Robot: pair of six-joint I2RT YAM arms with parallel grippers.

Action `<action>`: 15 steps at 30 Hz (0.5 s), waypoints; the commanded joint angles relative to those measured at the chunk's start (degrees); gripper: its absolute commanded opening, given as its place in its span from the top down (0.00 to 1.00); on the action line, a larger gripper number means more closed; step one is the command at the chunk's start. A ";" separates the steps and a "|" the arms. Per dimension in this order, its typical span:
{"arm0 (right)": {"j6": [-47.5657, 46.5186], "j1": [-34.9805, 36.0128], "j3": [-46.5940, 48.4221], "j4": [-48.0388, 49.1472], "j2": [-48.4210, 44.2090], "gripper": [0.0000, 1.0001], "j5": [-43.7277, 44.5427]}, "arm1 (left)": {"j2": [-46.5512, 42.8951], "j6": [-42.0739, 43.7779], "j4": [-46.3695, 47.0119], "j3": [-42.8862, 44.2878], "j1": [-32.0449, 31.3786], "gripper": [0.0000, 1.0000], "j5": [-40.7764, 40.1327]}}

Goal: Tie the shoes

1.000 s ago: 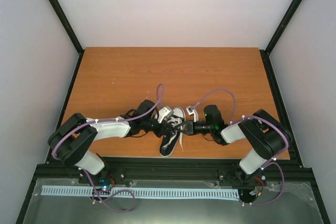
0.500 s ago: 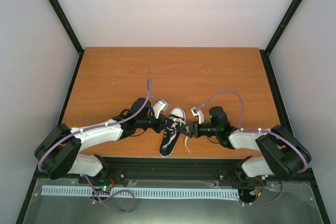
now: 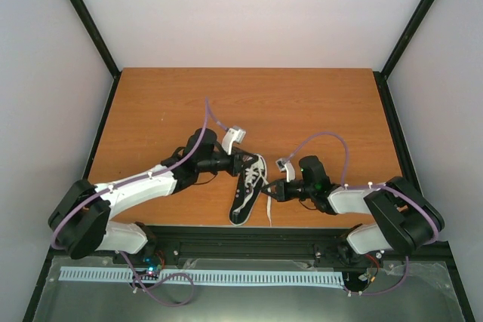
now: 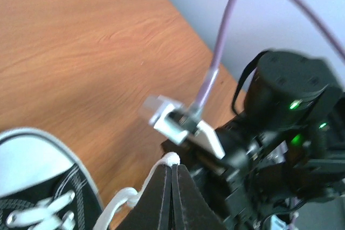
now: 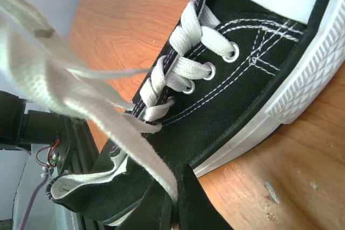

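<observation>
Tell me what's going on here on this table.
Two robot arms are working on a small black sneaker that lies on the wooden table. The left gripper has its jaws shut on one white lace end. The right gripper has its jaws shut on the other lace. No finished bow shows yet.

sneaker (image 5: 237, 92) toe toward the back of the table
</observation>
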 commanded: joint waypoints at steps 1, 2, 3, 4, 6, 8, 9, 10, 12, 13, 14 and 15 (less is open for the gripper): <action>-1.04 0.05 0.10 -0.06 0.23 0.97 1.52 | 2.05 -6.38 5.75 5.59 -0.59 0.99 3.39; -1.01 0.05 0.19 0.00 0.27 0.97 1.62 | 2.80 -7.46 6.52 6.25 -0.59 0.99 4.13; -0.95 0.05 0.18 -0.01 0.41 0.97 1.83 | 3.60 -8.59 7.34 6.71 -0.59 0.99 5.01; -0.88 0.05 0.23 -0.04 0.51 0.97 2.13 | 4.31 -9.70 8.08 7.26 -0.59 0.99 5.78; -0.81 0.05 0.18 -0.04 0.59 0.97 2.45 | 5.37 -11.62 9.43 7.96 -0.60 0.99 7.13; -0.77 0.05 0.18 -0.05 0.58 0.97 2.64 | 5.70 -12.86 9.18 8.54 -0.59 0.99 7.65; -0.77 0.05 0.24 -0.04 0.57 0.97 2.73 | 5.52 -12.87 8.15 8.91 -0.59 0.99 7.36; -0.70 0.05 0.27 -0.11 0.60 0.97 2.89 | 5.08 -12.23 6.71 9.33 -0.59 0.99 6.88; -0.68 0.03 0.19 -0.40 0.43 0.97 3.39 | 3.68 -10.17 2.03 10.14 -0.51 0.99 4.54; -0.60 0.05 0.19 -0.80 0.19 0.97 3.92 | 2.74 -8.74 -0.91 10.59 -0.50 0.99 2.62; -0.51 0.06 0.19 -1.54 -0.15 0.97 4.56 | 1.23 -6.93 -4.68 11.10 -0.46 0.99 0.44; -0.38 0.05 0.14 -2.49 -0.67 0.97 5.45 | -0.03 -5.15 -8.67 11.40 -0.36 0.99 -2.21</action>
